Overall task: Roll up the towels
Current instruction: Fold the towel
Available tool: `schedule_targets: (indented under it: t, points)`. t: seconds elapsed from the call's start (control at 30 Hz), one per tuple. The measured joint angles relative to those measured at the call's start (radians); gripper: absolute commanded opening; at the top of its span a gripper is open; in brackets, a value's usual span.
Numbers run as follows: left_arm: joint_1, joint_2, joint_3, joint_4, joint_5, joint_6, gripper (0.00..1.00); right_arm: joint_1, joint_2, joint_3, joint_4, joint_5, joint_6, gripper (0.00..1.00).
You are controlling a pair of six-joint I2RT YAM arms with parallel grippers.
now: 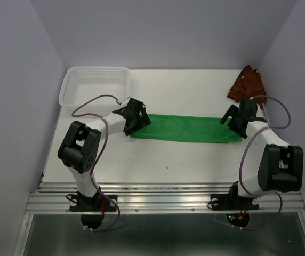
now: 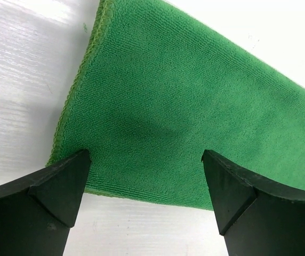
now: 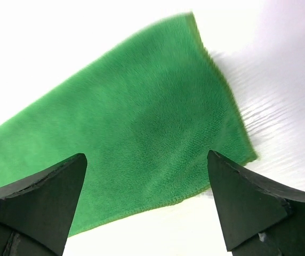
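Finding one: the bright green terry-cloth towel (image 1: 187,129) lies flat on the white table (image 1: 184,160), folded or laid out as a long narrow strip running left to right between the two arms. Its left end sits under the left gripper (image 1: 139,119), and its right end under the right gripper (image 1: 231,120).

Finding two: both grippers have their jaws spread wide with nothing between them. In each wrist view the two black fingertips straddle the strip's short end, near its corners, with cloth showing in the gap. Whether the tips touch the fabric cannot be told. This placement appears deliberate: an arm at each end suits straightening the strip or starting a roll from either end.

Finding three: condition of the green towel. The surface is smooth, with a fine woven pile and a stitched hem along the left short edge. No wrinkles of note; the long edges run nearly parallel. No part is rolled yet.

Finding four: the second towel, a rust reddish-brown cloth (image 1: 247,84), sits crumpled in a heap at the far right corner of the table, well apart from the green strip and untouched by either arm.

Finding five: a white perforated plastic basket (image 1: 70,90) stands at the far left corner, with nothing visible inside.

Assessment: the task is at an early stage; neither towel is rolled.
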Motion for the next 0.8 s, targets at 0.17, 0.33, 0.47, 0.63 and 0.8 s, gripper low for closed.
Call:
schedule_targets:
  t: [0.17,0.33,0.47,0.63,0.8]
  points:
    - [0.0,-0.034,-0.011,-0.034,-0.005,0.012,0.99,-0.026,-0.099,0.012,0.003,0.013,-0.084,1.0]
    - [0.01,-0.108,-0.011,-0.087,-0.031,0.019,0.99,-0.113,-0.09,0.023,0.009,0.01,-0.146,1.0]
    - [0.026,-0.167,-0.013,-0.114,-0.066,0.019,0.99,-0.151,-0.038,0.023,0.01,-0.001,-0.176,1.0]
    - [0.069,-0.205,-0.041,-0.11,-0.074,0.021,0.99,-0.173,0.058,0.023,0.01,-0.031,-0.188,1.0]
    - [0.101,-0.206,-0.109,-0.109,-0.08,0.026,0.99,-0.176,0.117,0.023,0.029,-0.08,-0.193,0.92]
